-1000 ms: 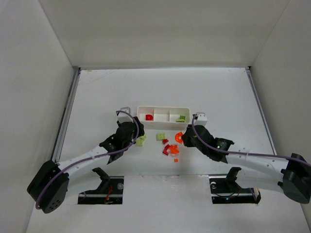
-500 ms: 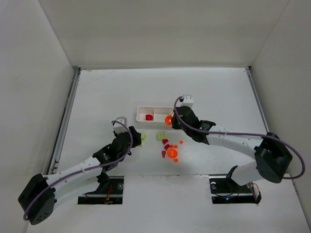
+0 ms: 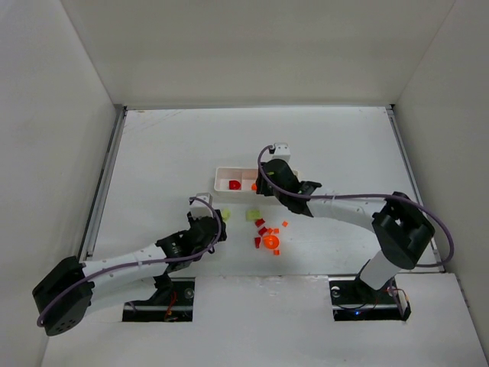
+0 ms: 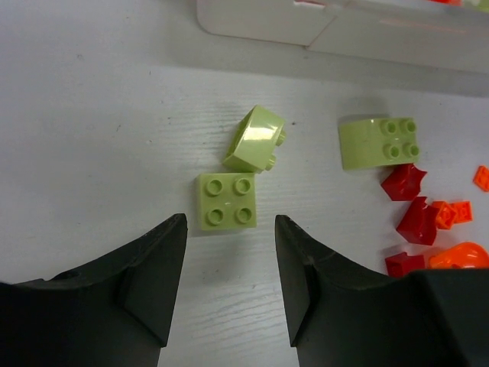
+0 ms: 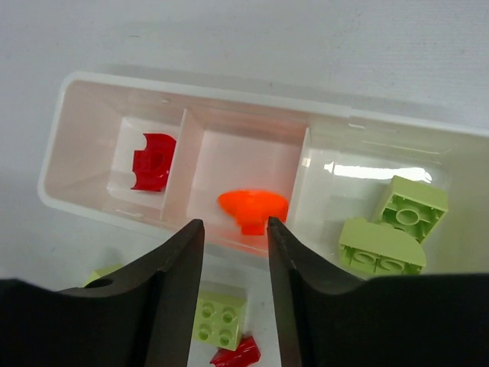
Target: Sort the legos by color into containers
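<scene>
- White tabletop (image 3: 153,153); long white three-compartment plastic tray (image 5: 252,107), loose legos (image 3: 263,229) at its 6 o'clock.
- Right gripper (image 5: 234,223), fingers spread, hovers over the middle compartment's rounded orange piece (image 5: 252,205).
- Left gripper (image 4: 229,220) parted, empty; pale green square brick (image 4: 227,197) at 12 o'clock looks next: advance, then pinch.

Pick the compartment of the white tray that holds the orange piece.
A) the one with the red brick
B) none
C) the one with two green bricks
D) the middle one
D: the orange piece lies in the middle compartment of the tray, the red brick and green bricks in the outer ones.
</scene>
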Robot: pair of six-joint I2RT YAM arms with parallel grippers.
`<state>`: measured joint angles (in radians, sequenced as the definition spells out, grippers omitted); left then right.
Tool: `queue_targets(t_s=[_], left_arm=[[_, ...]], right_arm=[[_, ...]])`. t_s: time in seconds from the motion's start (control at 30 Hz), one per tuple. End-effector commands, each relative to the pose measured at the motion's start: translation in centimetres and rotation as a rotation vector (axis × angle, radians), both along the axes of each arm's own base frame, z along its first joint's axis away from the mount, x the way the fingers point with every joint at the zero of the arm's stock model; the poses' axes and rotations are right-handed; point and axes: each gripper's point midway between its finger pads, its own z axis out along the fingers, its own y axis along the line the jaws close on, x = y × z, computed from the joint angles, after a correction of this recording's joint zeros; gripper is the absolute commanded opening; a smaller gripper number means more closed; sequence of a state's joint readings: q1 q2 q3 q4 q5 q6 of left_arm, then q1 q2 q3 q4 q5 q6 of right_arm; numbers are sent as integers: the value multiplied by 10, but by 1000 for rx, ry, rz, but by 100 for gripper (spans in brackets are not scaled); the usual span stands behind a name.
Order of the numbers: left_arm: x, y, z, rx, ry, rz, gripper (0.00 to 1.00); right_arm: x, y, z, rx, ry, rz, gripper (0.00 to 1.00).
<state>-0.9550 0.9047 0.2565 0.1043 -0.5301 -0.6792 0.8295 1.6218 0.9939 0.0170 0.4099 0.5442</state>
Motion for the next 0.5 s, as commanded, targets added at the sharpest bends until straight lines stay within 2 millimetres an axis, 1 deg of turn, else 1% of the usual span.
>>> queue_targets(t_s=[0.0, 0.13, 0.23, 0.47], left_arm=[[6, 4, 4, 19, -12, 54, 47], [7, 2, -2, 44, 0, 51, 47], [8, 0, -6, 69, 9, 49, 47], [18, -8, -7, 67, 2, 48, 47]], right_arm=[[9, 4, 46, 98, -113, -8, 46], [-5, -7, 47, 109, -129, 1, 47], [-18, -11, 46, 122, -129, 18, 47], [-57, -8, 22, 95, -94, 93, 50]])
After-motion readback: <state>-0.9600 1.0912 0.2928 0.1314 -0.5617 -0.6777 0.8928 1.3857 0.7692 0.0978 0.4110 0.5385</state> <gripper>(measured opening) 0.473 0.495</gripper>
